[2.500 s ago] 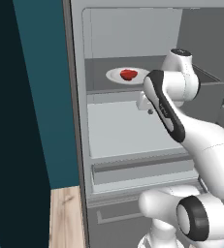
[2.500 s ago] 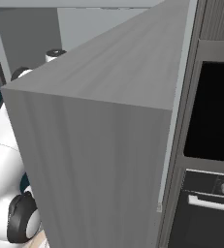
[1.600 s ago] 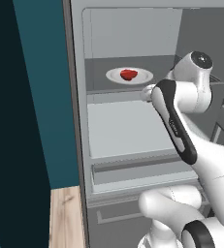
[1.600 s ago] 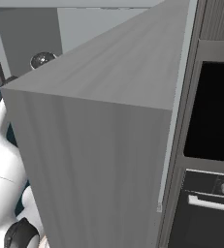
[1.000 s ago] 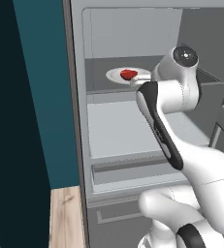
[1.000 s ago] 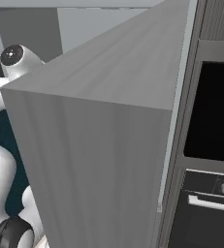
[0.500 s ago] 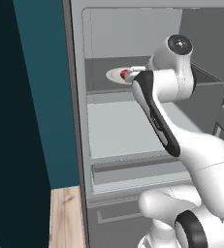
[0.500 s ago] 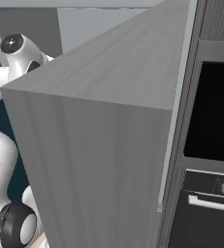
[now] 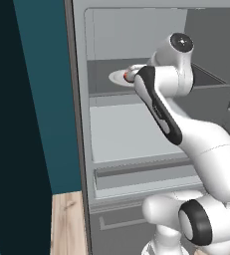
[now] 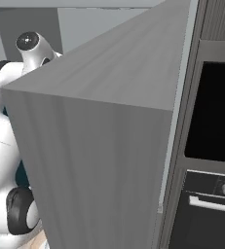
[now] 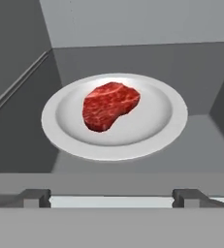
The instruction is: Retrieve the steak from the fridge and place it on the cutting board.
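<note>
While the red steak (image 11: 110, 105) lies ungrasped on a white plate (image 11: 167, 126) on a shelf of the open fridge (image 9: 117, 134), the gripper (image 11: 111, 195) is held apart short of it, so pickup and transfer to the cutting board remain.

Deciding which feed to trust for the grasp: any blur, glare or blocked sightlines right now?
Hand view: sharp, evenly lit, steak on the white plate unobstructed, no glare. Left base view: clear, but the arm covers most of the plate. Right base view: open fridge door blocks the shelf.
</note>
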Available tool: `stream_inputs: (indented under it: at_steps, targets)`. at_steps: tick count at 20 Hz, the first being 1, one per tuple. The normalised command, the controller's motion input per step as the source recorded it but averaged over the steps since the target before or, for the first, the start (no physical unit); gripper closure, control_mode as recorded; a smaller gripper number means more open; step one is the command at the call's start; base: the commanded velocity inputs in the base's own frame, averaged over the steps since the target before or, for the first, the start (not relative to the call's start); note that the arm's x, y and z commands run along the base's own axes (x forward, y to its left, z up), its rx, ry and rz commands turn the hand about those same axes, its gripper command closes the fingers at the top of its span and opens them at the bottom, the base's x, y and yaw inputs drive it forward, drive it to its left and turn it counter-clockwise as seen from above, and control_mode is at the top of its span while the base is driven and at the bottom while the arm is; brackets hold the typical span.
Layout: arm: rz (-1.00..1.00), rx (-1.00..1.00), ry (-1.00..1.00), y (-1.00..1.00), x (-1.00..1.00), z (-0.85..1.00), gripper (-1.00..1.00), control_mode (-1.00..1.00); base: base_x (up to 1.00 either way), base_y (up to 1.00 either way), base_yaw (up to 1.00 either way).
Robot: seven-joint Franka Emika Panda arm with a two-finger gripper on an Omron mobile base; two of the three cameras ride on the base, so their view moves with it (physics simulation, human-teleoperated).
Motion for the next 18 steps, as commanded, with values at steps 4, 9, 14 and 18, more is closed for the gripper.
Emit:
stream_inputs:
  at_steps: [4,9,14,18]
  targets:
    - [0.00,-0.05,0.00,0.17,0.44,-0.01,-1.00,-1.00,0.00,0.00,0.00]
    - [0.00,-0.04,0.02,0.10,0.44,0.00,-1.00,-1.00,0.00,0.00,0.00]
    - [0.00,0.00,0.02,0.00,0.40,-0.03,-1.00,-1.00,0.00,0.00,0.00]
    - [0.00,0.00,0.00,0.03,0.45,-0.06,-1.00,-1.00,0.00,0.00,0.00]
